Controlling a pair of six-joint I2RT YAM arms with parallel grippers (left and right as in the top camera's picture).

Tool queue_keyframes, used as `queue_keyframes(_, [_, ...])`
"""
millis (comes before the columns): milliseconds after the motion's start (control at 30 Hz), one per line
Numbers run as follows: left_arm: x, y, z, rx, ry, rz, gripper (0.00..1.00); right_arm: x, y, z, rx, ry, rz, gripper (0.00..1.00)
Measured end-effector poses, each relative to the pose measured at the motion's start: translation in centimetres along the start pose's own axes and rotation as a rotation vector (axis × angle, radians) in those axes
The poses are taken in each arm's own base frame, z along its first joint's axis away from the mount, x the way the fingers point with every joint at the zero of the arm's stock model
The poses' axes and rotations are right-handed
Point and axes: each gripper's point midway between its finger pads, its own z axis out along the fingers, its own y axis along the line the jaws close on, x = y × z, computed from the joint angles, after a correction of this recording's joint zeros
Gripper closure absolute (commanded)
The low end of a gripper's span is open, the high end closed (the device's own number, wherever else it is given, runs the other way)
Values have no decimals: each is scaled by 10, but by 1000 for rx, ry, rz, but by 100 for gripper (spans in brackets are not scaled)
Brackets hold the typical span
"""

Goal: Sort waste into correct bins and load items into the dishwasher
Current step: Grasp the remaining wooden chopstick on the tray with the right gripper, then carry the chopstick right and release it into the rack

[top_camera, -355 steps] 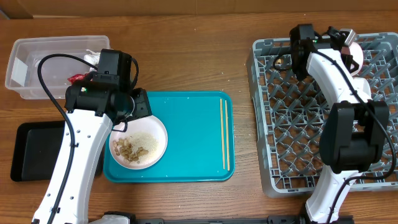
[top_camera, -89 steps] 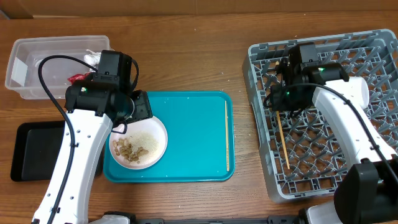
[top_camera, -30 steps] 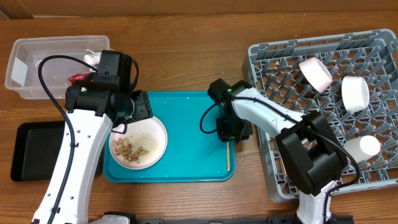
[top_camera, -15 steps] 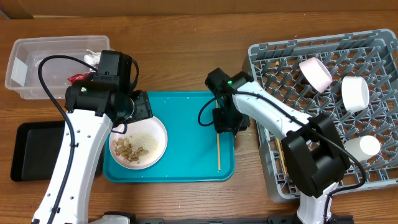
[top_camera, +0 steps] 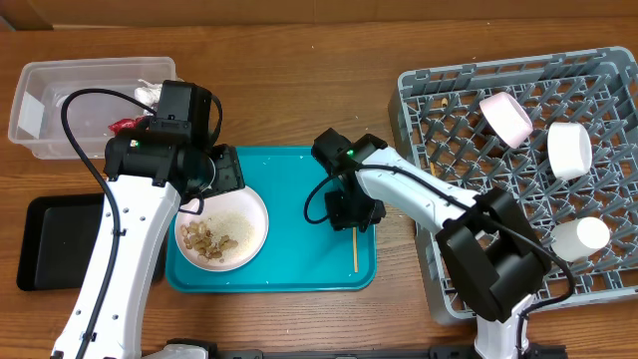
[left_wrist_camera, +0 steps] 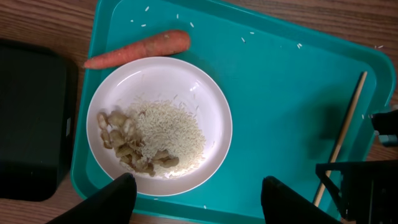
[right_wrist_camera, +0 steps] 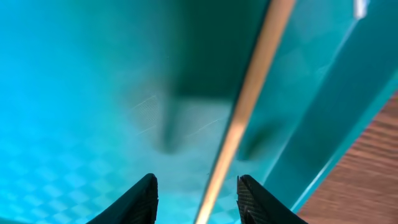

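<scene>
My right gripper [right_wrist_camera: 198,202] is open low over the teal serving tray [top_camera: 299,179], with a wooden chopstick [right_wrist_camera: 249,106] lying between its fingers; it shows in the overhead view [top_camera: 353,249] too. My left gripper [left_wrist_camera: 202,202] is open and empty above the white plate [left_wrist_camera: 158,124] of rice with brownish bits [left_wrist_camera: 168,130]. The orange carrot [left_wrist_camera: 140,51] lies on the tray beside the plate. Two white bowls [top_camera: 506,115] [top_camera: 566,150] and the white cup [top_camera: 580,237] sit in the grey dish rack [top_camera: 429,120]. The second chopstick is partly visible in the dish rack.
The clear tub [top_camera: 40,85] at the far left holds the red wrapper [top_camera: 125,125] and the white scrap [top_camera: 150,92]. The black tray [top_camera: 55,244] lies left of the teal tray. My left arm [top_camera: 169,150] hides the carrot in the overhead view.
My right arm came from the rack to the teal tray, then moved left. The chopstick shifted left from the tray's right edge. My left arm has not moved.
</scene>
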Motion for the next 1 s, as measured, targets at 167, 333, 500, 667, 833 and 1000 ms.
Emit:
queue_keyframes(167, [0, 0, 0, 0, 0, 0, 33, -3, -5, 12, 29, 6, 4, 55])
queue_keyframes(333, [0, 0, 0, 0, 1, 0, 33, -2, -7, 13, 42, 10, 8, 71])
queue_keyframes(500, [0, 0, 0, 0, 0, 0, 33, 0, -10, 14, 54, 20, 9, 88])
queue_keyframes(667, [0, 0, 0, 0, 0, 0, 33, 0, -12, 13, 55, 23, 14, 96])
queue_keyframes(833, [0, 0, 0, 0, 1, 0, 33, 0, -18, 7, 66, 38, 29, 96])
queue_keyframes(1000, [2, 1, 0, -3, 7, 0, 33, -5, -38, -18, 97, 6, 64, 96])
